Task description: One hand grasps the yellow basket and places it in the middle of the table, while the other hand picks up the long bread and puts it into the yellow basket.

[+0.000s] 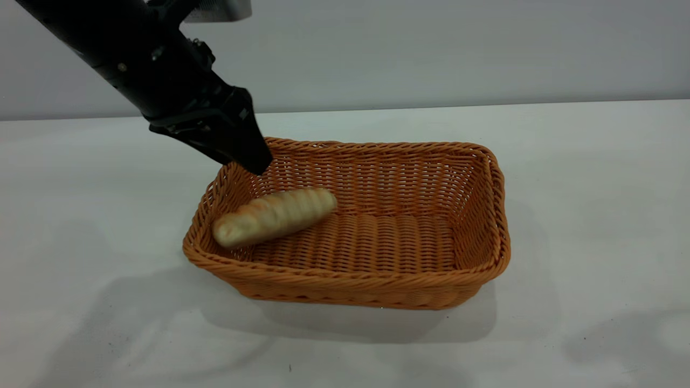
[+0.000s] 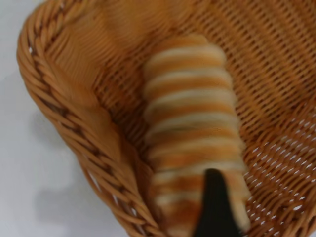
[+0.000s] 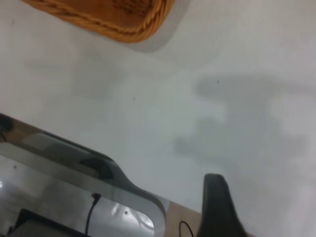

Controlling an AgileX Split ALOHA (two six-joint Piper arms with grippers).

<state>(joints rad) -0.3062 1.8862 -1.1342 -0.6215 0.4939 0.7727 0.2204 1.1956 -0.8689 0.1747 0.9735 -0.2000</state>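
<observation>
My bread (image 1: 275, 216) lies in the basket (image 1: 377, 293), mid-counter (image 1: 593, 215). Behind it the left gripper (image 1: 259, 160) hovers at the rim, holding nothing; I can't tell its fingers' spread. Placing looks done: I'd retract. Right gripper (image 3: 219, 207): off-basket, unreadable.
</observation>
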